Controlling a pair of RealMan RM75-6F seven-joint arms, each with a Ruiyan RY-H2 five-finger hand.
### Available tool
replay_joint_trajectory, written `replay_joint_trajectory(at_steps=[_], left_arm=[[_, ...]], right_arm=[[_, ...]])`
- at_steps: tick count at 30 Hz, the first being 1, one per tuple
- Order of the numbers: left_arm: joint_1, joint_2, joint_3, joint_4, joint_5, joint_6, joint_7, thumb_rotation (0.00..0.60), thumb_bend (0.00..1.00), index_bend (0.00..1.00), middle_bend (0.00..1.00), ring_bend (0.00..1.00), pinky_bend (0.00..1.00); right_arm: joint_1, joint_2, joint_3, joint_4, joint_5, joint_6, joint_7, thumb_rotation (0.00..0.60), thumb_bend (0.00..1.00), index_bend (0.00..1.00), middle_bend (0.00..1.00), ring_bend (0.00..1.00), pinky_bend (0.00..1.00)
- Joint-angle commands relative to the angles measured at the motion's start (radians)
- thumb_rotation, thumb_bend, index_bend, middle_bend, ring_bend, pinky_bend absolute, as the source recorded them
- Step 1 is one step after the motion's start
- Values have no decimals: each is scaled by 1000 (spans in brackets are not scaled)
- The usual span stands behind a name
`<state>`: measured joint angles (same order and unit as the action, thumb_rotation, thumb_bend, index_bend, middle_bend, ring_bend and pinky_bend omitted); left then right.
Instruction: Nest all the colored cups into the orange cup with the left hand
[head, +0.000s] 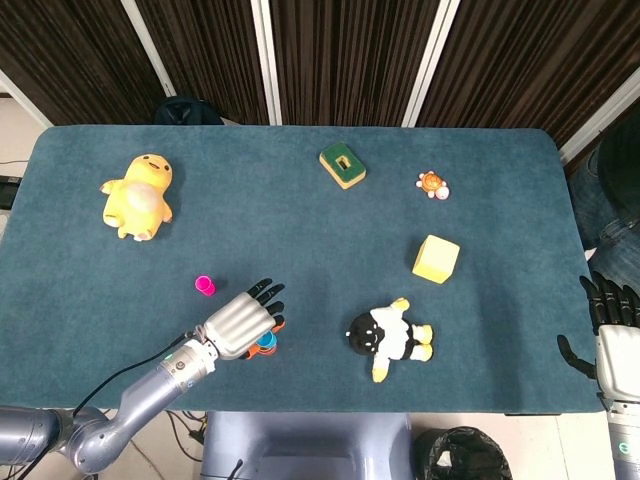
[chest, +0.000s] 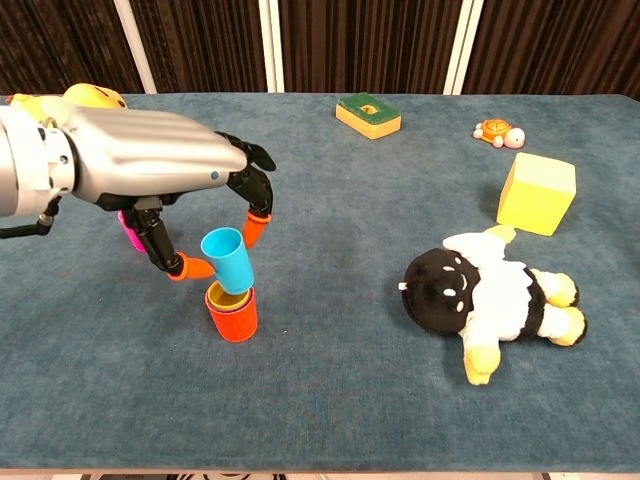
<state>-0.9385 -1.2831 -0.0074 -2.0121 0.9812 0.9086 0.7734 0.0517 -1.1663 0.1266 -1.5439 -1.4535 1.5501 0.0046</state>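
Left robot hand (chest: 150, 175) holds blue cup (chest: 228, 260) tilted over orange cup (chest: 232, 312), near the front edge of the table (head: 300, 210)
Table is covered in teal cloth, with dark slatted panels behind. Blue cup's base sits at the orange cup's mouth, where a yellow cup (chest: 237, 298) is nested. Pink cup (head: 204, 286) stands apart to the left. Right robot hand (head: 612, 330) is off the right edge, fingers spread, empty. Open cloth lies centre and front right
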Motion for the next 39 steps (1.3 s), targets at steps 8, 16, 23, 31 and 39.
replay_joint_trajectory(at_steps=[8,16,23,31,39], left_arm=[[-12,-21,22,13,-24,12,36,600,329,473,243,0,67],[-16,-19,30,7,-35,33,54,600,325,398,228,0,66],[-31,-19,46,10,-73,25,82,600,253,201,185,0,62],[-38,-21,37,6,-80,43,77,600,233,151,178,0,61],[27,25,60,59,-45,126,25,600,233,203,179,0,64]], right_arm=[[0,1,0,0,2,-1,1,600,373,72,45,68,36],[1,0,-1,1,1,-4,0,600,374,72,45,69,36],[0,-1,0,1,3,-4,-1,600,373,72,45,69,36],[0,0,1,2,4,-4,1,600,373,72,45,69,36],[-3,4,2,1,6,0,9,600,374,72,46,68,36]])
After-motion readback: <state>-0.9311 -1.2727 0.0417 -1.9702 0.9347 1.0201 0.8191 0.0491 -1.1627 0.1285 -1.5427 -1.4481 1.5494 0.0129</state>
